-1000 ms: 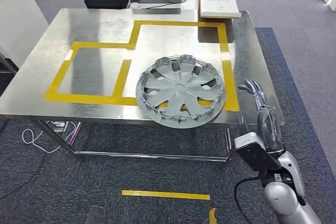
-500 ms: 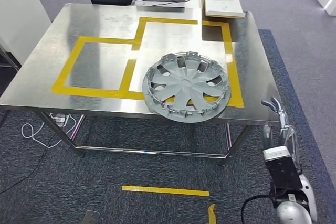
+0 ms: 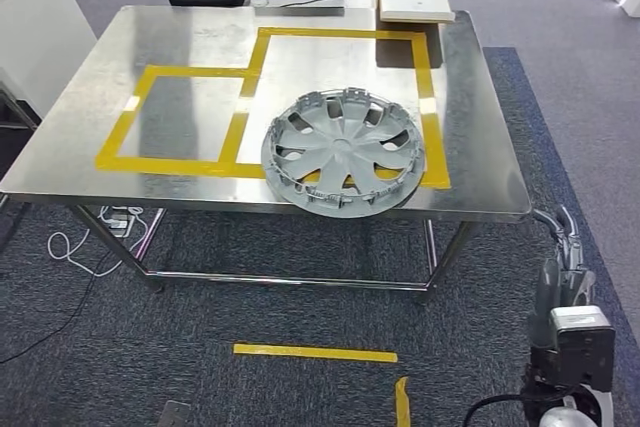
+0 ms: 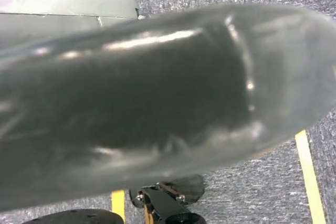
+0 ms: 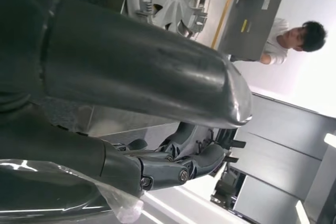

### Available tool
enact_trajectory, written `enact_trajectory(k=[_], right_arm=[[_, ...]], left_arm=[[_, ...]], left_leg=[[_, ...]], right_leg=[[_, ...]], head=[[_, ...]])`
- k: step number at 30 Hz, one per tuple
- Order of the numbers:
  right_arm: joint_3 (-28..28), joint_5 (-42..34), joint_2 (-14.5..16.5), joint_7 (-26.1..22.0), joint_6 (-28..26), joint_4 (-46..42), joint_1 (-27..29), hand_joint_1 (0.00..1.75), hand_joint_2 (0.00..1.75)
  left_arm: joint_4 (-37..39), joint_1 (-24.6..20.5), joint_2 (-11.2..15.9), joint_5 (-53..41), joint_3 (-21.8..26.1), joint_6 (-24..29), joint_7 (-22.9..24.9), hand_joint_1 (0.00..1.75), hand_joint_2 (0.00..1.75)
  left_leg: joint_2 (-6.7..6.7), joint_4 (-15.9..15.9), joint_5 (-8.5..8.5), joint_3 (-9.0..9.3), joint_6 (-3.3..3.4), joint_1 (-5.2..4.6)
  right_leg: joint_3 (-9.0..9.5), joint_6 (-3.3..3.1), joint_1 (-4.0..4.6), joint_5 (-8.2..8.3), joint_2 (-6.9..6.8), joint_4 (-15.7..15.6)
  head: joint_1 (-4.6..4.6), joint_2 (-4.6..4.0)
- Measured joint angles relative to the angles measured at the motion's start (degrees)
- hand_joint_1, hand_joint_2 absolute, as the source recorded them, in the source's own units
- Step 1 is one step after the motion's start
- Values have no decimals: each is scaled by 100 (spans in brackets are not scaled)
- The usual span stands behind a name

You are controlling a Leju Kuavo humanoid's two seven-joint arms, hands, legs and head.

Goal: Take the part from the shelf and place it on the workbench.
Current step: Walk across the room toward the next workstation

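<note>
So I'm looking at the hubcap [image 3: 343, 152] sitting flat on the steel tabletop [image 3: 483, 162], overlapping the near strip of the yellow tape outline [image 3: 189, 117] and lying close to the near edge, so I'm judging the placing as basically done. My right hand [image 3: 562, 257] is hanging empty with fingers loosely apart, low and off past the right end, with the hubcap up and to its left, and being round it's offering no long axis. I'm not getting a usable look at the left hand: its wrist view is just a blurry grey blob, so I can't tell its state.
</note>
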Motion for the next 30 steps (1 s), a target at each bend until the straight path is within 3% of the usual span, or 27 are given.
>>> enact_trajectory(k=[3, 4, 5, 6, 8, 10, 14, 16, 18, 19, 20, 21, 22, 24, 26, 28, 30], right_arm=[[-51, -377, 120, -161, -22, -38, 52, 0, 0], [-85, -538, 168, -231, -28, -48, 92, 0, 0], [-119, -677, 215, -290, -31, -61, 138, 0, 0], [-150, -781, 256, -332, -31, -75, 186, 0, 0], [-203, -902, 330, -379, -27, -108, 279, 0, 0], [-257, -965, 395, -396, -27, -127, 374, 0, 0], [-393, -1087, 521, -385, -32, -126, 600, 0, 0], [-493, -1103, 577, -356, -44, -119, 723, 0, 0], [-622, -1060, 646, -273, -45, -86, 842, 0, 0], [-697, -1009, 687, -206, -26, -52, 898, 0, 0], [-780, -952, 734, -127, 19, -7, 954, 0, 0], [-874, -893, 785, -44, 91, 47, 1007, 0, 0], [-983, -836, 842, 32, 194, 108, 1051, 0, 0], [-1265, -681, 997, 115, 463, 246, 1109, 0, 0], [-1612, -465, 1199, 142, 767, 398, 1136, 0, 0], [-2025, -249, 1435, 188, 1127, 593, 1135, 0, 0], [-2501, -75, 1695, 219, 1513, 859, 1084, 0, 0]], left_arm=[[3, 1, 1, -6, 31, 0, 0, 0, 0], [5, 4, 0, -9, 42, 0, 0, 0, 0], [7, 7, -1, -11, 52, 0, 0, 0, 0], [8, 8, -1, -13, 62, 1, 0, 0, 0], [9, 6, -1, -13, 81, 9, -2, 0, 0], [9, 0, 0, -12, 96, 27, -11, 0, 0], [15, 13, -6, 8, 120, 45, -34, 0, 0], [23, 19, -9, 18, 140, 53, -47, 0, 0], [27, 20, -14, 34, 171, 56, -64, 0, 0], [30, 22, -19, 44, 187, 52, -70, 0, 0], [33, 24, -22, 54, 205, 46, -75, 0, 0], [34, 25, -25, 63, 220, 39, -77, 0, 0], [35, 26, -26, 67, 233, 31, -78, 0, 0], [35, 25, -29, 70, 258, 23, -79, 0, 0], [35, 26, -30, 69, 282, 22, -79, 0, 0], [35, 29, -30, 64, 318, 20, -79, 0, 0], [35, 30, -26, 57, 357, 15, -78, 0, 0]], left_leg=[[-3, 999, -649, -331, -71, 14], [-3, 1297, -784, -407, -80, 17], [-3, 1411, -810, -399, -80, 18], [-3, 1307, -732, -293, -69, 18], [-9, 587, -410, 140, -12, 12], [-19, -50, -221, 469, 52, -4], [-15, -251, -156, 468, 143, -4], [-1, -293, -86, 429, 215, 19], [7, -294, -36, 363, 255, 13], [11, -292, -13, 328, 261, 9], [14, -289, 11, 295, 259, 6], [16, -286, 34, 264, 253, 6], [16, -283, 53, 241, 243, 7], [16, -271, 87, 205, 209, 1], [15, -254, 137, 175, 152, -17], [12, -252, 203, 154, 88, -20], [-3, -164, 86, 101, 26, -12]], right_leg=[[-84, -85, 5, 69, -24, -2], [-117, -94, 12, 88, -29, 5], [-149, -95, 18, 105, -31, 16], [-179, -94, 23, 120, -29, 29], [-220, -81, 31, 141, -21, 55], [-264, -46, 52, 166, -17, 85], [-374, 86, 56, 191, -14, 108], [-509, 141, 48, -96, -3, 400], [-763, 183, 36, -560, 1, 1114], [-867, 200, 30, -715, 1, 1452], [-896, 213, 25, -764, 1, 1636], [-815, 220, 19, -700, 0, 1594], [-619, 222, 12, -549, -1, 1321], [-63, 215, 4, -251, -3, 467], [251, 184, 14, -151, 3, -46], [239, 131, 27, -123, 8, -99], [185, 33, 15, -54, -12, -116]], head=[[-16, 0], [-15, 0], [-15, 0], [-15, 0], [-16, 0], [-14, 0], [-7, 0], [6, 0], [16, 0], [15, 0], [14, 0], [14, 0], [15, 0], [16, 0], [9, 0], [4, 0], [-5, 0]])
